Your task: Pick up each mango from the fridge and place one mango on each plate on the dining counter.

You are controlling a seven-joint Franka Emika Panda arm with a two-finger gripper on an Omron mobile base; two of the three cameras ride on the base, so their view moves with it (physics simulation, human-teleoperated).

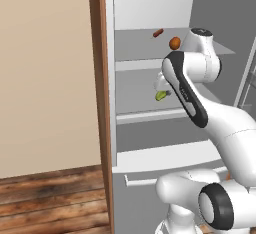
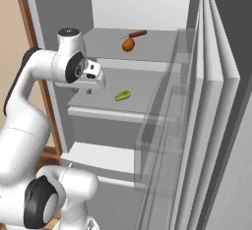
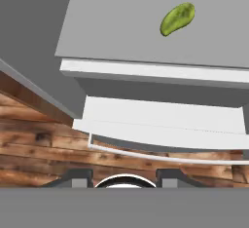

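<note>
In the left base view we see the fridge [image 1: 150,153] open, with the yellow-green mango [image 1: 161,96] on the middle shelf and the orange-red mango [image 1: 174,43] above.

In the right base view our gripper [image 2: 89,92] hangs left of the yellow-green mango, apart.

In the hand view the fingertips [image 3: 78,177] stand apart, holding nothing.

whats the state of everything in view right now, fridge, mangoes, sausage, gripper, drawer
fridge: door open, shelves showing
green mango: lying on the middle shelf, untouched
orange mango: lying on the upper shelf, next to the sausage
sausage: lying on the upper shelf
gripper: empty, in front of the middle shelf, apart from the green mango
drawer: closed
</note>
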